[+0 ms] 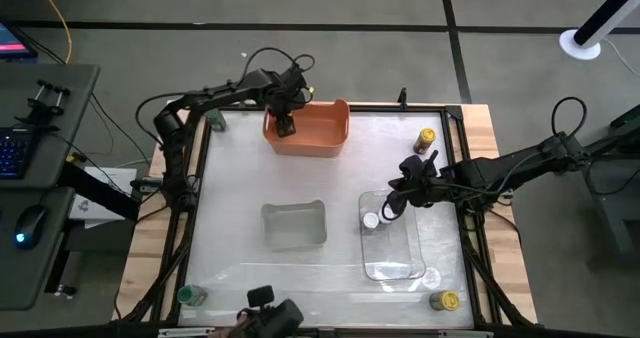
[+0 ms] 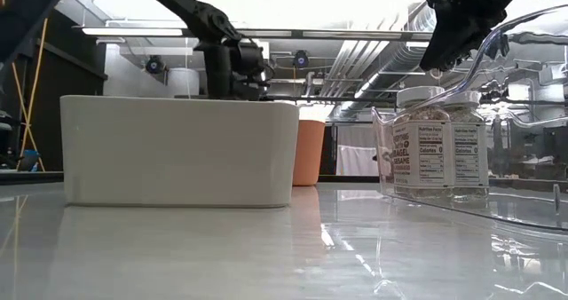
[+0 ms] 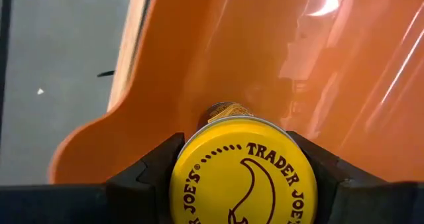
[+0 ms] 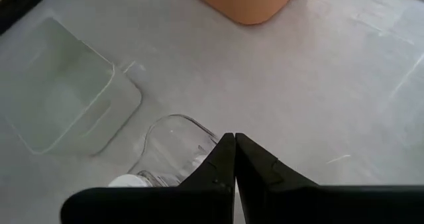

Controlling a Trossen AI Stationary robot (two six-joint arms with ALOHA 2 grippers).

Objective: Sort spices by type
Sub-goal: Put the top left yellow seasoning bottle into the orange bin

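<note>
Tabletop holds three trays; left gripper clamps one yellow-capped jar, right gripper closed, empty.

orange bin | yellow spice cap, dark red lettering | white-capped jar in clear tray | grey tray | green-capped jar | white glossy tabletop

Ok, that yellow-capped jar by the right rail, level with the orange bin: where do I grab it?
Bring the right claw straight down onto the yellow-capped jar and grip its cap: the jar looks upright and stands alone with its cap uppermost.
</note>
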